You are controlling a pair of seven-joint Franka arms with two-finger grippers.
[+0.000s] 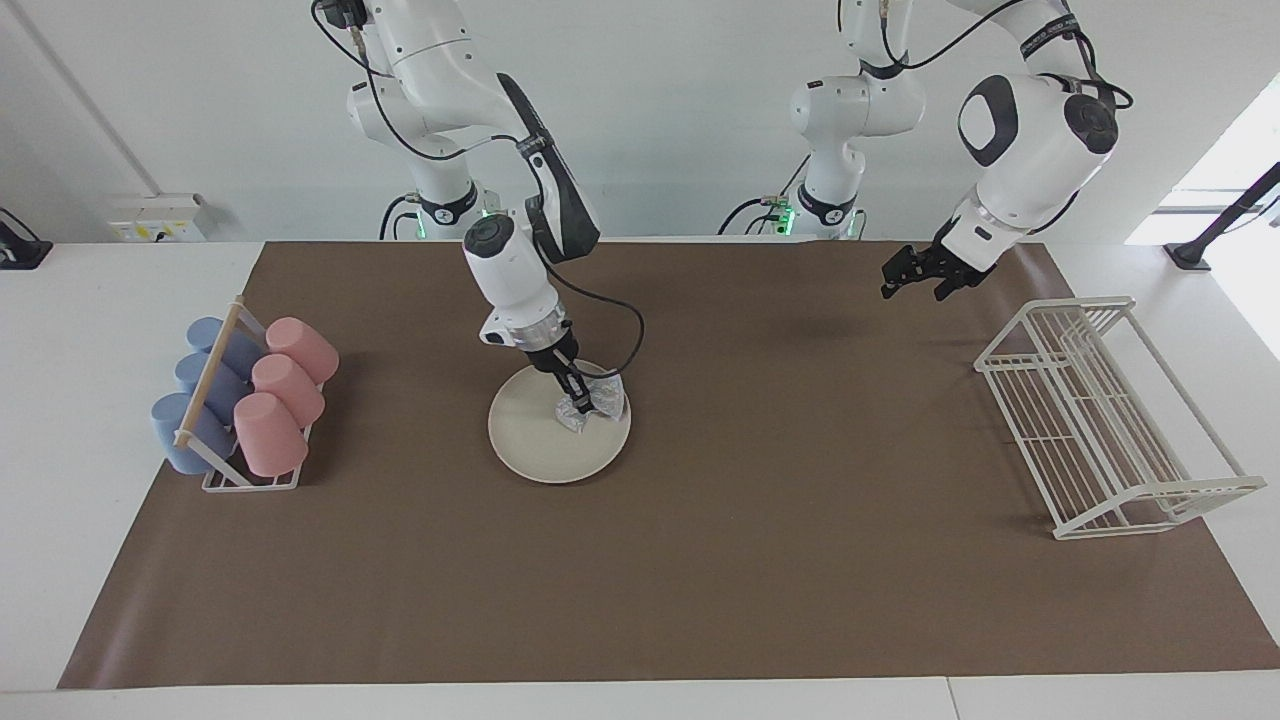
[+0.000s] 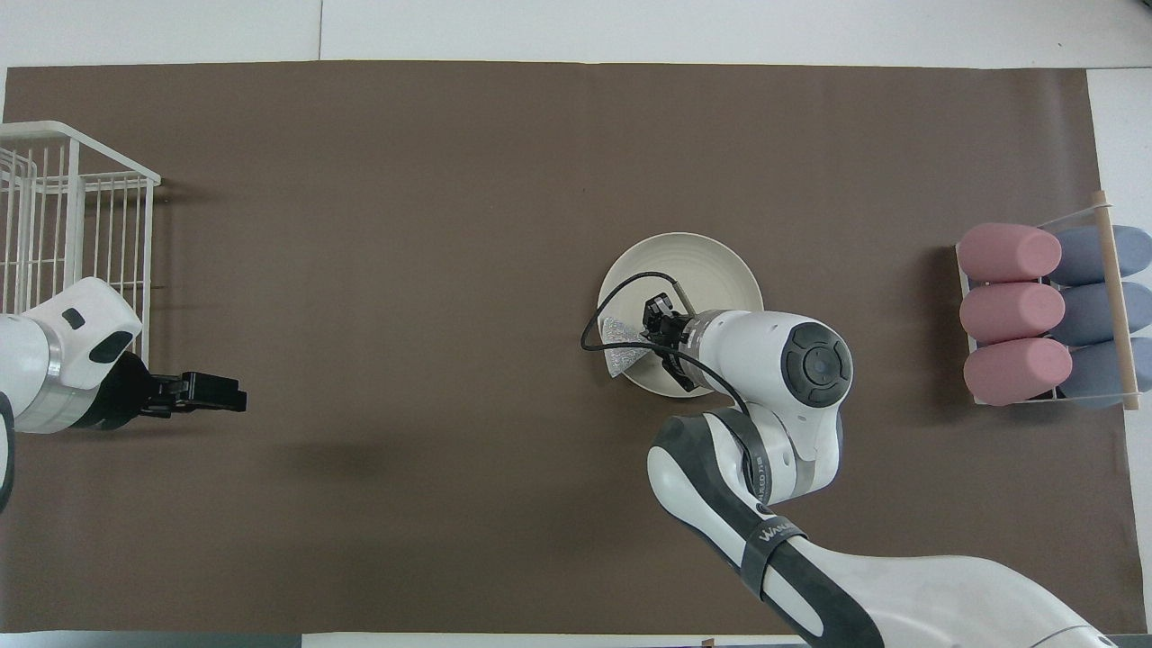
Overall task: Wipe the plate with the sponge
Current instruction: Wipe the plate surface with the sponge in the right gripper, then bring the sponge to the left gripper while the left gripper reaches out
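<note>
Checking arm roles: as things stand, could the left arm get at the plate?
Probably not easily. The left gripper hangs open over bare mat by the wire rack, while the right gripper presses the sponge on the plate.

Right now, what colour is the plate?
Plain cream-white; the plate shows best in the facing view.

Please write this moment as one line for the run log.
right gripper: shut on sponge, pressing it on plate edge | left gripper: open, waiting above mat beside wire rack

White wall point(image 1: 680, 120), bright window point(image 1: 1225, 190)
</note>
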